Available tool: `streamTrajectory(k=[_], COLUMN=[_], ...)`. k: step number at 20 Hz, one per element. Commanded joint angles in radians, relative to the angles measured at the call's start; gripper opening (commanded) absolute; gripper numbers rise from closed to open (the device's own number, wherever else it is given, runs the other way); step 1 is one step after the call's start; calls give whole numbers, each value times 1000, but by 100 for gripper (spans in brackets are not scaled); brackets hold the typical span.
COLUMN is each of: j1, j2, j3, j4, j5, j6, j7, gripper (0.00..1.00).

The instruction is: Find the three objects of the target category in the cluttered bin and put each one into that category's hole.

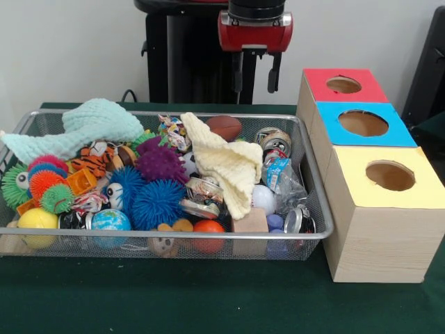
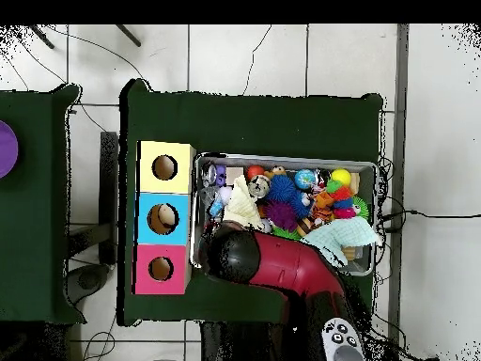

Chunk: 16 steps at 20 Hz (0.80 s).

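Brown bear (image 1: 165, 243) at bin's (image 1: 208, 236) near rim, claw (image 1: 256, 73) far behind, open

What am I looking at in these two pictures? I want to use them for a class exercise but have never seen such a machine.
This is a robot arm, red and black, standing behind a table with a green cover. One picture is taken from across the table, facing the robot; the other looks straight down from above. At the arm's end hangs its pincer, with two dark fingers apart, holding nothing, above the far edge of a wire mesh bin. The bin is piled with toys: spiky rubber balls, knitted cloths, a striped plush tiger, a small football and cans. Beside it stand three wooden boxes, topped red, blue and yellow, each with a round hole for sorting.
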Motion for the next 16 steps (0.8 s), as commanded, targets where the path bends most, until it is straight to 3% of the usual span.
streamTrajectory(k=[1,16], j1=[-49,-93], j2=[49,94], j3=[97,125], j4=[-94,-140], j5=[-20,-46], j6=[3,11], j7=[30,7], gripper=[100,100])
